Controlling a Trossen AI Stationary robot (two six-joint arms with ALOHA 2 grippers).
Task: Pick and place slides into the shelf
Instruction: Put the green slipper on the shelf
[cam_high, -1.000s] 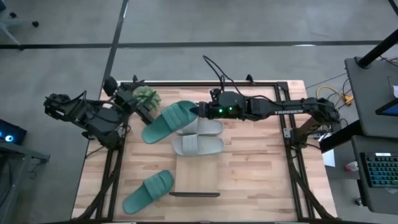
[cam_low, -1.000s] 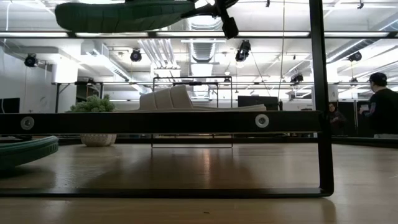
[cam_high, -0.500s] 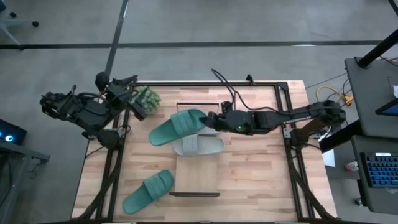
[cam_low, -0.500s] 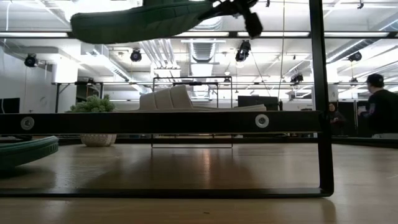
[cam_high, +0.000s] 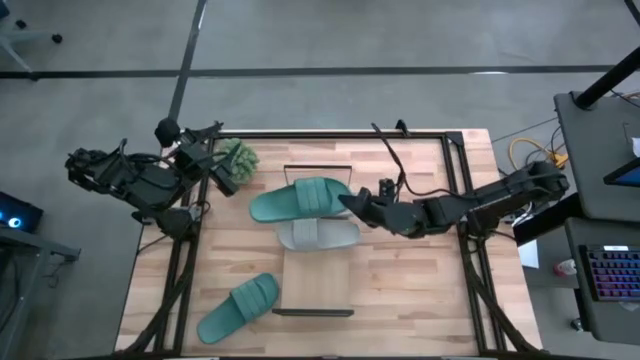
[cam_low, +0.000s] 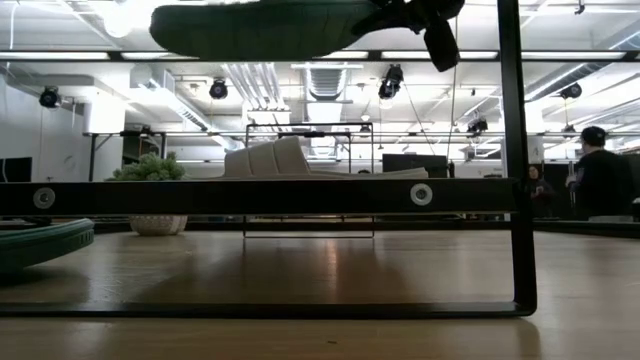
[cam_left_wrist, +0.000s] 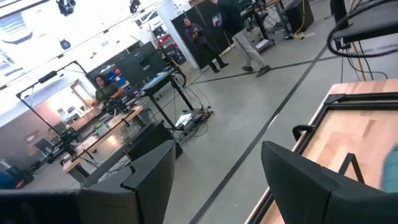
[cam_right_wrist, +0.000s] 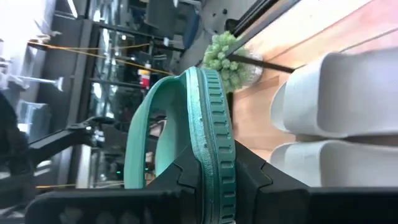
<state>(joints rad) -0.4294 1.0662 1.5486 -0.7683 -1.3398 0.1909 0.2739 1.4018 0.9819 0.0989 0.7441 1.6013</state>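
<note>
One teal-green slide hangs in the air above the shelf, held by my right gripper, which reaches in from the table's right. It shows high up in the low view. Two light grey slides lie side by side on the shelf's plank; the farther one is mostly hidden under the held slide. The second teal-green slide lies sole-down on the table near the left front. My left gripper waits open at the table's far left corner. My right gripper pinches the teal-green slide at its right-hand end, one finger on the footbed side and the other on the sole side. The fingers come in level from the table's right, along the slide. The slide is lifted clear, roughly level, above the grey slides.
A small green plant in a white pot stands at the far left corner beside the left gripper. The shelf's black end frames stand at its far and near ends. Bare wood lies right of the shelf. People stand in the room beyond.
My right gripper has drawn back toward the table's right edge, still shut on the teal-green slide. The slide has swung from slanting to lying left to right over the grey slides. My left arm has pulled back a little toward the left.
</note>
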